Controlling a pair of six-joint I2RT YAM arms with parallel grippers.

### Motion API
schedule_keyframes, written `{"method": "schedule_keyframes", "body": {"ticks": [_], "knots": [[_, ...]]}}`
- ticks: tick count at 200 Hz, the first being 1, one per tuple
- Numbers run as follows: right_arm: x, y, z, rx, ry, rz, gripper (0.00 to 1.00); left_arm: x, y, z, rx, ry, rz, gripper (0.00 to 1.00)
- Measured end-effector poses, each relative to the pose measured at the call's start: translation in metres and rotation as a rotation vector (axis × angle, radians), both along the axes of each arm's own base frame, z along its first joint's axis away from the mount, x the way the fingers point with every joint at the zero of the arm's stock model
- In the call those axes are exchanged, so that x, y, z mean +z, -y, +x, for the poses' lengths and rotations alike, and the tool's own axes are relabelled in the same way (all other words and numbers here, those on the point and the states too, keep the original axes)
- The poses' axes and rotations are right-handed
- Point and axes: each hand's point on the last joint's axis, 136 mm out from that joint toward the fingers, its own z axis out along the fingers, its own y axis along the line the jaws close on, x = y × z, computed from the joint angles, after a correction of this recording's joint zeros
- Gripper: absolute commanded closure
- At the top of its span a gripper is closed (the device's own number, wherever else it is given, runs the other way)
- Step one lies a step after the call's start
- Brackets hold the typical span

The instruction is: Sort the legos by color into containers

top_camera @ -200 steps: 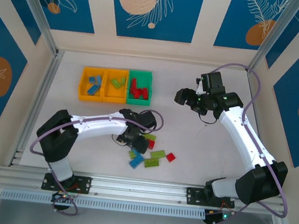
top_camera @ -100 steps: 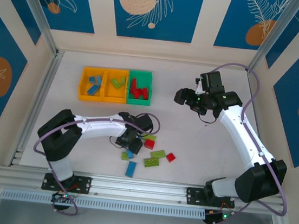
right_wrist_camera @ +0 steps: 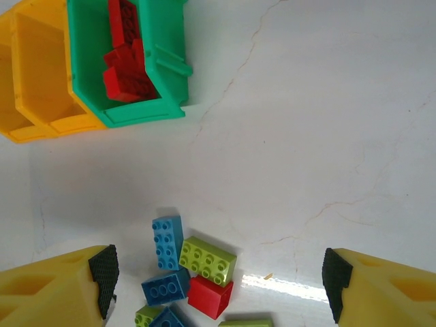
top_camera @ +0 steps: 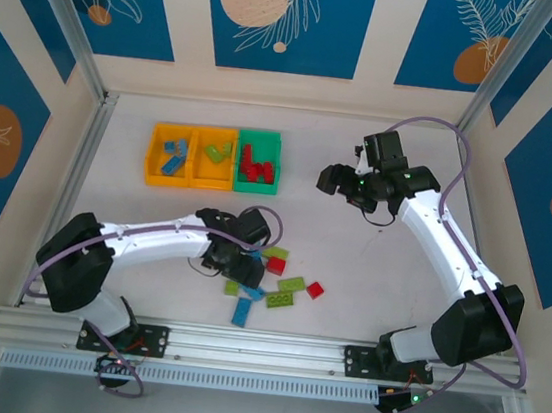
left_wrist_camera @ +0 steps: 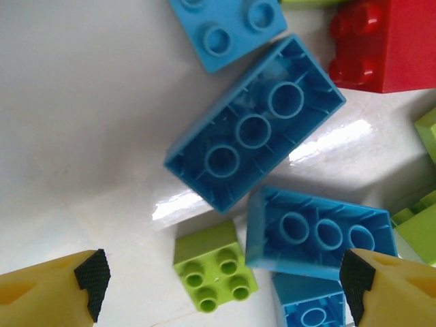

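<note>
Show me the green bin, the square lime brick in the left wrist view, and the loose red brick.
green bin (right_wrist_camera: 139, 112), right wrist view, its outer wall
lime brick (left_wrist_camera: 214, 272), left wrist view, its studded top
red brick (right_wrist_camera: 209, 296), right wrist view, its visible face

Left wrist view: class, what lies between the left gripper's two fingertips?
In the left wrist view, a small lime green brick, studs up, lies between the fingertips of the open left gripper; hollow-side-up blue bricks crowd the gap on the picture's right.

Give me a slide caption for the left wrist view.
Left gripper, open, poised over a green lego beside two upturned blue legos.
</note>
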Motion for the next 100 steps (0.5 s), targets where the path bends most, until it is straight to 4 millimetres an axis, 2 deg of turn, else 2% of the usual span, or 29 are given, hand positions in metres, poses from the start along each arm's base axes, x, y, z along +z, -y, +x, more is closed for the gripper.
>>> {"method": "schedule_keyframes", "body": {"ticks": [54,70,86,100], "knots": [[-0.001,-0.001,0.000,0.003,-0.002,-0.002,0.19,-0.017,0.019,-0.007,-0.076,-0.075,-0.045,0.11],[-0.001,-0.001,-0.001,0.003,-0.004,-0.001,0.19,-0.022,0.019,-0.002,-0.081,-0.061,-0.016,0.09],[-0.002,-0.001,-0.001,0.001,-0.006,0.000,0.19,-0.027,0.017,0.009,-0.089,-0.021,0.024,0.01],[-0.002,-0.001,-0.001,0.000,-0.006,0.000,0.19,-0.030,0.016,0.018,-0.105,0.020,0.053,0.00]]}}
